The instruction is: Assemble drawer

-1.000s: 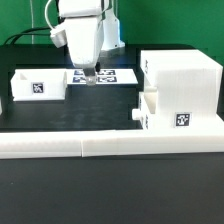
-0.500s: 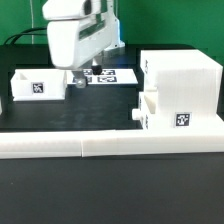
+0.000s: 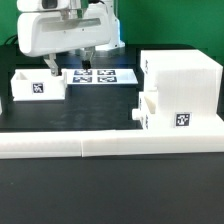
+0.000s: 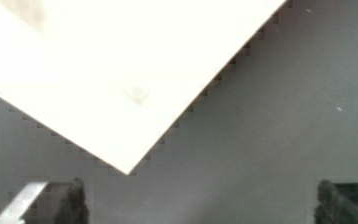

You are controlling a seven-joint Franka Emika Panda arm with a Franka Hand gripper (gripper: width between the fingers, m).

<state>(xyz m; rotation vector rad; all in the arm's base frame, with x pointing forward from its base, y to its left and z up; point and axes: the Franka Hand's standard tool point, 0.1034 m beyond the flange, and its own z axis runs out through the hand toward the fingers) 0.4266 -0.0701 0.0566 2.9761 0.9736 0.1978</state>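
Note:
The large white drawer housing [image 3: 182, 82] stands at the exterior view's right. A small tray [image 3: 149, 110] with a knob sits in its lower front opening, sticking out. A second open-top tray [image 3: 36, 86] with a tag stands at the exterior view's left. My gripper [image 3: 70, 64] hangs open and empty above the table near that left tray's right end. In the wrist view the two fingertips [image 4: 51, 202] stand wide apart over the dark table, with nothing at the gripper's [image 4: 197, 205] middle. A blurred white corner [image 4: 123, 70] lies beyond them; I cannot tell what it belongs to.
The marker board [image 3: 103, 75] lies flat behind the gripper, between the left tray and the housing. A long low white bar [image 3: 110, 146] runs across the table in front of the housing and left tray. Another white part shows at the exterior view's far left edge [image 3: 2, 106].
The gripper has moved to the exterior view's left, from over the marker board to near the left tray's right end. It stays open. The trays and housing have not moved.

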